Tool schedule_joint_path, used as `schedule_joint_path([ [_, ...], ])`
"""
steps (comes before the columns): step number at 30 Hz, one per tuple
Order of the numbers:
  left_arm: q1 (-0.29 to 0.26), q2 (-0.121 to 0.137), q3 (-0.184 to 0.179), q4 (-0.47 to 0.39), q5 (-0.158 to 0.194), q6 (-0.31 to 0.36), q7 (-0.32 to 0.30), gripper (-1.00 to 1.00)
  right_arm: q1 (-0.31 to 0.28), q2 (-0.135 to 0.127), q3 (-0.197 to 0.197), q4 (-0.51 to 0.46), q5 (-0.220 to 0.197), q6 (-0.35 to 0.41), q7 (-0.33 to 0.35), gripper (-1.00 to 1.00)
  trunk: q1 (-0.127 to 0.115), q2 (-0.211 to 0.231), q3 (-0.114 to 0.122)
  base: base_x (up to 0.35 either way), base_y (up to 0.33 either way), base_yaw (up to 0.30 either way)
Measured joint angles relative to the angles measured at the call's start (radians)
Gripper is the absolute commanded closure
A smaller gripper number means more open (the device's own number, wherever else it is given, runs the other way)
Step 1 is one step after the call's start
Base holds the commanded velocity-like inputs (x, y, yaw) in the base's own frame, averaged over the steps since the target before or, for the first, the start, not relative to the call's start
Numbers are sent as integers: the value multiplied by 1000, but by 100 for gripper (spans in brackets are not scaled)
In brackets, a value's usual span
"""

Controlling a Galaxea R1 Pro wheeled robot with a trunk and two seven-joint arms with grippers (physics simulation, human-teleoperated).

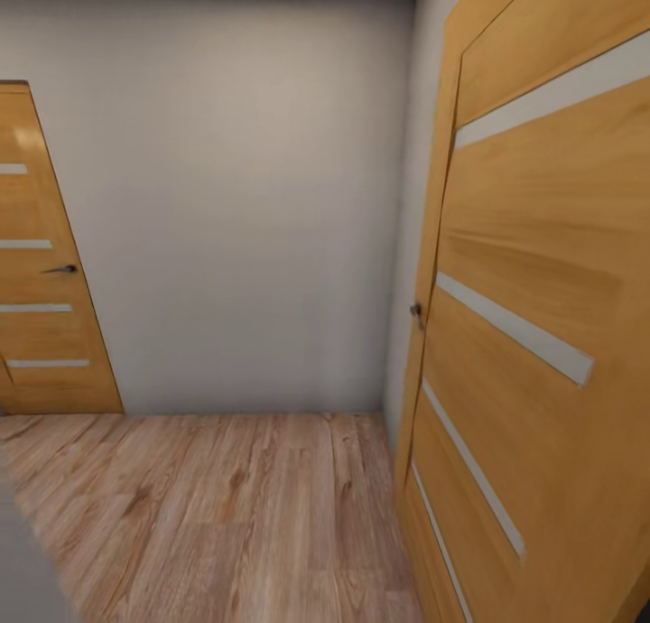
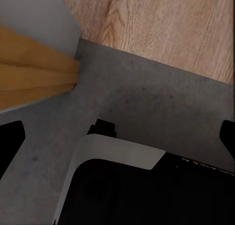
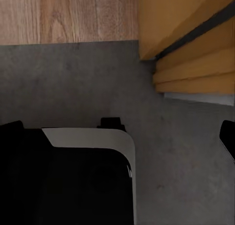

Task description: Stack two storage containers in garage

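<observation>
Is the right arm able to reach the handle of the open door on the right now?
Probably not yet: the handle sits at the open door's edge, and no arm is raised toward it.

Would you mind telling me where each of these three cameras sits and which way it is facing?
Head view: on the robot's head, facing a white wall between two wooden doors, above a wood plank floor.
Left wrist view: on the left arm, looking down at grey concrete floor and the robot's black-and-white body.
Right wrist view: on the right arm, likewise.
Both wrist views share the concrete-to-plank threshold and door frame.
</observation>
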Motion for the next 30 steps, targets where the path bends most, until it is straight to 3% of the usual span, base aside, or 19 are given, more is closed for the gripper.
schedule_joint_path([
  [8,0,0,0,0,0,-2,0,-100,0,1,1,1,1,0,1,-100,0,0,0,301,0,0],
  [15,0,0,0,0,1,-5,0,-100,0,5,0,0,0,1,-1,-100,0,0,0,53,0,12],
  [30,0,0,0,0,3,-5,0,-100,0,1,1,0,0,1,-1,-100,1,0,0,2,0,202],
])
